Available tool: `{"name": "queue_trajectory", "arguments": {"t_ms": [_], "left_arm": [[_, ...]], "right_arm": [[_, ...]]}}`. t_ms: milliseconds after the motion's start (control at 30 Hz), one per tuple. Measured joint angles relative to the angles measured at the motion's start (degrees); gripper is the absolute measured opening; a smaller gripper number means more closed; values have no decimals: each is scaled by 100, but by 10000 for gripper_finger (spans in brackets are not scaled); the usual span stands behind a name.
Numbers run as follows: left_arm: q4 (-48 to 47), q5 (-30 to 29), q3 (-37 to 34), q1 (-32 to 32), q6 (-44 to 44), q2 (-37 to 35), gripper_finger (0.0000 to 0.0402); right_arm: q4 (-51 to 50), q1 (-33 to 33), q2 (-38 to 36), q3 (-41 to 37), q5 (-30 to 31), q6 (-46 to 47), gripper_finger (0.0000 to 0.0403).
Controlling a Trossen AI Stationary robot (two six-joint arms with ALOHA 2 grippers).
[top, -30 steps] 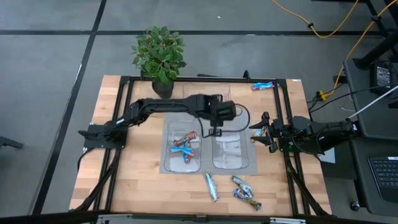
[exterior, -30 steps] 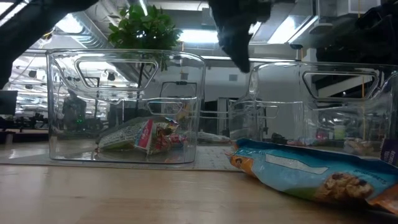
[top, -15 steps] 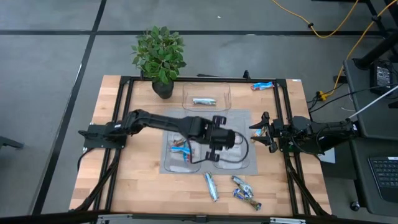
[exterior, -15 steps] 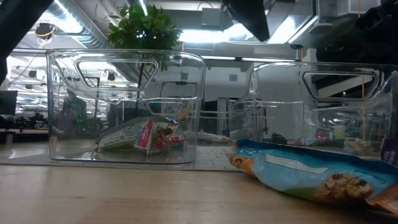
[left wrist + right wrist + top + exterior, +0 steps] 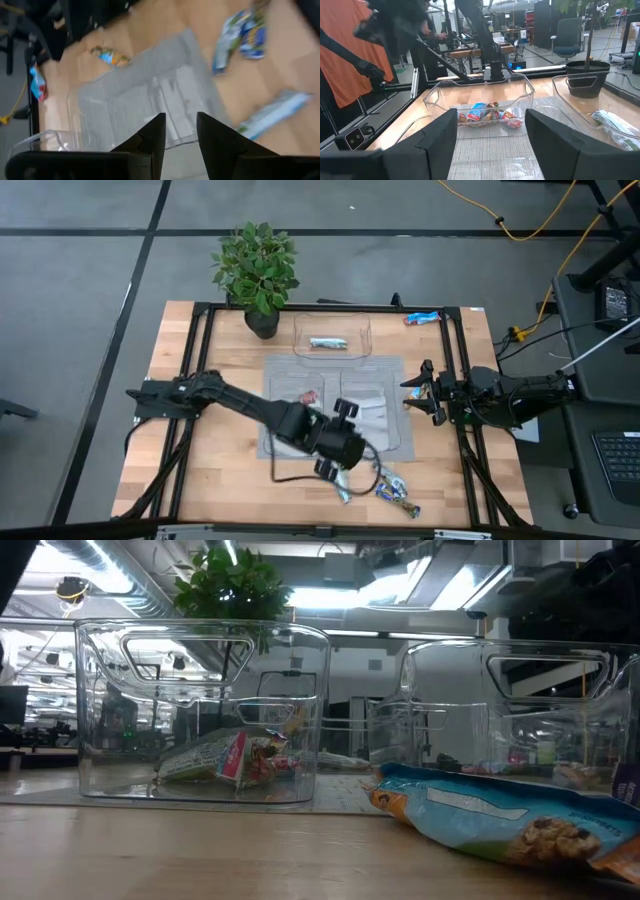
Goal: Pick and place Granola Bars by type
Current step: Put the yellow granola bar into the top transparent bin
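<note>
Granola bars in blue and red wrappers [image 5: 240, 755] lie in the left clear tray [image 5: 100, 710]. One pale silvery-green bar [image 5: 328, 343] lies in the far tray [image 5: 300, 330]. Loose bars lie flat on the wood near the front edge: a pale one [image 5: 272, 115] and crinkly blue-silver ones [image 5: 395, 488]. My left gripper [image 5: 180, 125] hangs open above the near edge of the right tray [image 5: 150, 100], slanting down, with nothing between its fingers. My right gripper [image 5: 490, 135] waits open at the table's right edge.
A potted plant [image 5: 258, 270] stands at the far edge beside the far tray. A grey mat [image 5: 400, 445] lies under the two near trays. One bar [image 5: 422, 318] lies at the far right corner and another [image 5: 107, 55] near the right arm. Black frame rails [image 5: 195, 350] run along both sides.
My left gripper has swung from beside the far tray across the two near trays toward the table's near edge, rising out of the low view and rolling somewhat. It now hangs close to the loose bars. The pale bar in the far tray has come into sight behind it.
</note>
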Motion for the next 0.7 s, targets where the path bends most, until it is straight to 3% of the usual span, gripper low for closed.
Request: {"name": "queue_trajectory", "arguments": {"t_ms": [367, 700], "left_arm": [[91, 39, 7, -773, 237, -546, 124], [93, 645, 7, -1210, 328, -582, 157]], "right_arm": [[2, -2, -2, 1, 0, -2, 236], [2, -1, -2, 0, 0, -4, 236]]}}
